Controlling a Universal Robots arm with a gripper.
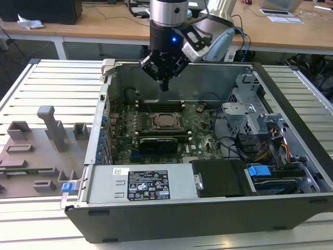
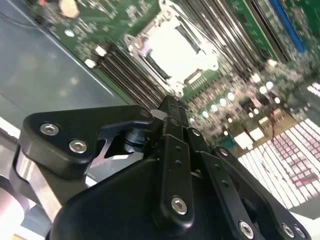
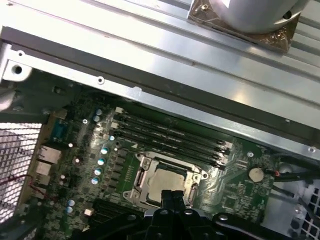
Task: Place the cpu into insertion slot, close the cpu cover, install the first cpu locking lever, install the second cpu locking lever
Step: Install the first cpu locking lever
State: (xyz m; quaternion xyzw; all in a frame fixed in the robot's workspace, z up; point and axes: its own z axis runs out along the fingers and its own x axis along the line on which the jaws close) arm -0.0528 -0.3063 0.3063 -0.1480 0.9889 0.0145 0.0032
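Silver-tan metal shows in the socket: the cpu [image 1: 167, 121] is seated on the green motherboard [image 1: 125, 133], and the cpu cover [image 3: 139, 175] looks to lie flat around it. Directly above hangs the tool [image 1: 165, 86], fingers pinched together on nothing. My read is that the closed tips make one slim point for pressing in this tight case [image 1: 218, 78]. Lever positions, I can't tell.

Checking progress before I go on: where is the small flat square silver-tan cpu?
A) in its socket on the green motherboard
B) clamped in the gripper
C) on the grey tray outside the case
A: the cpu lies in the socket on the green motherboard, while the gripper hangs above the board, shut and holding nothing.
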